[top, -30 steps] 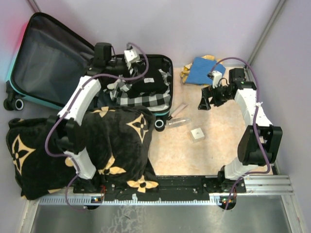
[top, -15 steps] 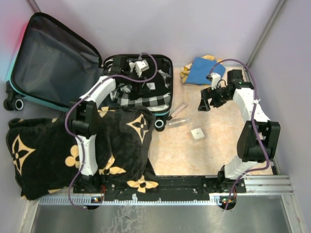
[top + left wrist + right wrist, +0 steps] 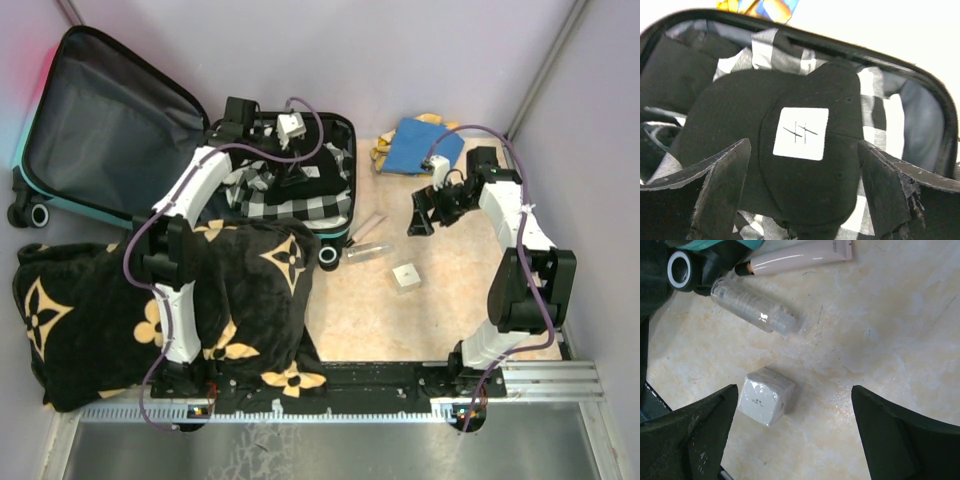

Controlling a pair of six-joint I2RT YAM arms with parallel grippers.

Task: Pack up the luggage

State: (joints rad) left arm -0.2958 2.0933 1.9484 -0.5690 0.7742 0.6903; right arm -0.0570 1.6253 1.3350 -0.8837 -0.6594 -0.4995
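Left gripper [image 3: 802, 147] wide, empty; black cap [image 3: 735, 110] below, settled in luggage [image 3: 927, 120] | right gripper [image 3: 794, 390] wide, white box [image 3: 765, 397] beneath, poised for pickup.

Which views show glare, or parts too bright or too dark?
Left wrist view: background beyond the luggage rim washes out white; the black cap shows little detail. Right wrist view: highlights glint on the clear bottle and the tube. Top external view: even light, reddish tint upper left.
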